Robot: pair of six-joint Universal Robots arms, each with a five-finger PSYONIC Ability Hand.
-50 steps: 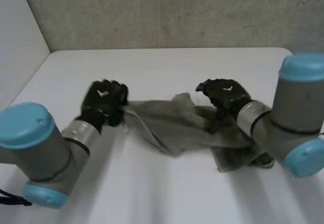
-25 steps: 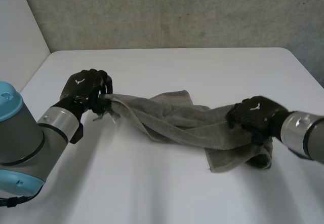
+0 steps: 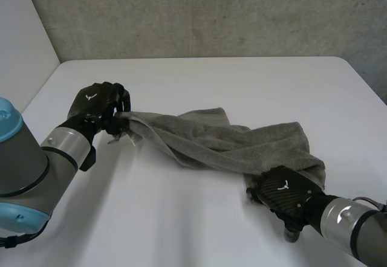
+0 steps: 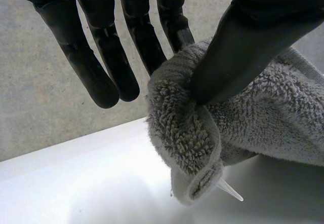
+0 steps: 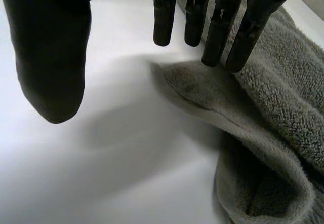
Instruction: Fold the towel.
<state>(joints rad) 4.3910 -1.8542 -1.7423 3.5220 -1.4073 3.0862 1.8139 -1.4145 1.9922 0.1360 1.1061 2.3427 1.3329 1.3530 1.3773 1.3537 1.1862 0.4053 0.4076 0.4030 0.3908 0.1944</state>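
The grey towel (image 3: pixel 230 140) lies bunched on the tabletop (image 3: pixel 169 218), its long axis running 10 to 4 o'clock. The left hand (image 3: pixel 97 105) pinches the 10 o'clock corner — the right hand (image 3: pixel 283 193), fingers straight and empty, is at the 4 o'clock end.

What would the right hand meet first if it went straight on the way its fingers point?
Probably the towel, whose edge lies just at the fingertips of the right hand; depth is unclear.
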